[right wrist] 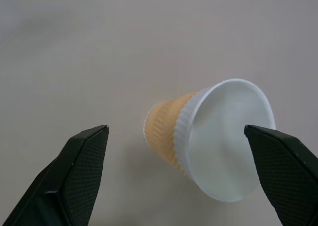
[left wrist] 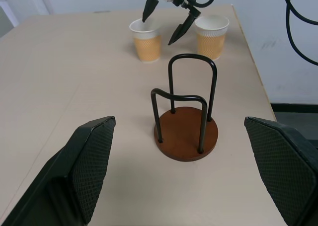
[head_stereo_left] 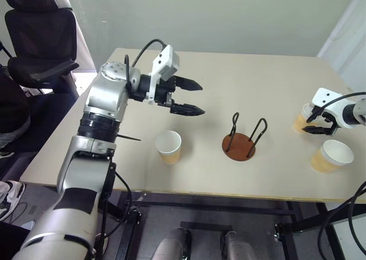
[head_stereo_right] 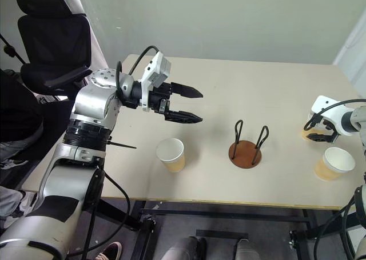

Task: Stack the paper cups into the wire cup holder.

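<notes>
R gripper (head_stereo_left: 318, 124) was spread wide over far cup (right wrist: 208, 136), nothing held; off-centre closing could've tipped it. L gripper (head_stereo_left: 193, 98) also wide, empty, above table (head_stereo_left: 257, 77).

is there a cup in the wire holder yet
No, the wire cup holder stands empty on the table, its brown base bare between the two black loops, with all cups standing apart from it.

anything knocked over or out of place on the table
Nothing stands out. All three paper cups stand upright with no spill, and the wire cup holder sits level and empty between them. The right hand hovers open at the far cup.
</notes>
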`<state>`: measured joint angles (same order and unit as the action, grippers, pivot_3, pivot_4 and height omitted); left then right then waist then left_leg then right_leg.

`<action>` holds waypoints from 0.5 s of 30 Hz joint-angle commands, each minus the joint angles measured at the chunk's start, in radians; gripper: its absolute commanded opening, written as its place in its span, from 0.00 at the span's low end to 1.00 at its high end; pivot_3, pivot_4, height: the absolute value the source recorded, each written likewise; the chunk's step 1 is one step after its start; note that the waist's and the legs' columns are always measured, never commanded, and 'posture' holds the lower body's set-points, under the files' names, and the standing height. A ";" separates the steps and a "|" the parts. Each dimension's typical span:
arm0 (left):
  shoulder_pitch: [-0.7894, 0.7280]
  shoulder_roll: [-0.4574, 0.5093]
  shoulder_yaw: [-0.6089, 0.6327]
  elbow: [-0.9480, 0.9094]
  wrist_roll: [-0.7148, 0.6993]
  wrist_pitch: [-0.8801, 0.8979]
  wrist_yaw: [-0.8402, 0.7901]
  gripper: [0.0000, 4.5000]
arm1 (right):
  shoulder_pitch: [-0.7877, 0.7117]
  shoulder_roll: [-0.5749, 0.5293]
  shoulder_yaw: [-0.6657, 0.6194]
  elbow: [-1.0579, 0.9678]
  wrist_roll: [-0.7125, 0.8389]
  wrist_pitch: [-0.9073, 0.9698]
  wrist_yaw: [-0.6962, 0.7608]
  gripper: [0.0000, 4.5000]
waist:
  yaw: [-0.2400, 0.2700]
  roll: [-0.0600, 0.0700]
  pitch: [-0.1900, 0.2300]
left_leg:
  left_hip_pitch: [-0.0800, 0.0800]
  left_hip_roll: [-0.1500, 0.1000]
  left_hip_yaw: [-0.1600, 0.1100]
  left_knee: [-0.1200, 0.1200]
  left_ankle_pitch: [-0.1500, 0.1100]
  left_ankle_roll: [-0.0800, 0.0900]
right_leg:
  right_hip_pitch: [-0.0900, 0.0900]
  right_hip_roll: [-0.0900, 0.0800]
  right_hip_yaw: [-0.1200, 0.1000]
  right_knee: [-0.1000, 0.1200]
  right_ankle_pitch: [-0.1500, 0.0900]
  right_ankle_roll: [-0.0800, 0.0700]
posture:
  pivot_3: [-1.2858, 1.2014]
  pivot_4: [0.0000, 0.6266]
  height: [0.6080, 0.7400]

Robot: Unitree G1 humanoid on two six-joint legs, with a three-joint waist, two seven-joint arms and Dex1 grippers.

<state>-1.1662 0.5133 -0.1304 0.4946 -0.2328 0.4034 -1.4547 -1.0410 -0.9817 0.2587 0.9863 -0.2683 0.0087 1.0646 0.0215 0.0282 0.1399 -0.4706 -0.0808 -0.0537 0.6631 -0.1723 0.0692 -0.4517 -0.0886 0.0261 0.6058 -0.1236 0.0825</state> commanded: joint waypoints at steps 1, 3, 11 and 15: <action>-0.011 0.014 0.009 -0.037 -0.006 -0.012 0.009 0.99 | -0.046 -0.001 0.003 0.049 -0.036 -0.030 -0.028 1.00 | 0.000 0.000 0.000 | 0.000 0.000 0.000 0.000 0.000 0.000 | 0.000 0.000 0.000 0.000 0.000 0.000 | 0.52 0.24 1.00; -0.008 0.016 0.008 -0.041 -0.006 -0.012 0.011 0.99 | -0.057 0.008 0.005 0.078 -0.051 -0.040 -0.040 1.00 | 0.000 0.000 0.000 | 0.000 0.000 0.000 -0.001 0.000 -0.001 | 0.000 0.000 0.000 0.000 0.000 -0.001 | 0.52 0.24 1.00; 0.001 0.027 0.001 -0.053 -0.002 -0.015 0.018 1.00 | -0.083 0.028 0.006 0.136 -0.091 -0.061 -0.053 0.46 | 0.000 0.000 0.000 | 0.000 0.000 0.000 -0.002 -0.002 -0.001 | -0.001 0.000 -0.001 0.000 -0.001 -0.002 | 0.52 0.24 1.00; 0.003 0.032 -0.003 -0.048 0.000 -0.019 0.015 1.00 | -0.088 0.033 0.001 0.137 -0.095 -0.061 -0.044 0.14 | 0.000 0.000 0.000 | 0.000 0.000 0.000 -0.002 -0.002 -0.001 | -0.001 0.000 -0.001 -0.001 -0.001 -0.003 | 0.52 0.24 1.00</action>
<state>-1.1556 0.5307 -0.1356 0.4772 -0.2319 0.3987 -1.4372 -1.0973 -0.9385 0.2670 1.1327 -0.3587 -0.0384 1.0215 0.0216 0.0283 0.1399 -0.4707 -0.0804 -0.0537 0.6611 -0.1747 0.0677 -0.4528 -0.0890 0.0252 0.6049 -0.1245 0.0799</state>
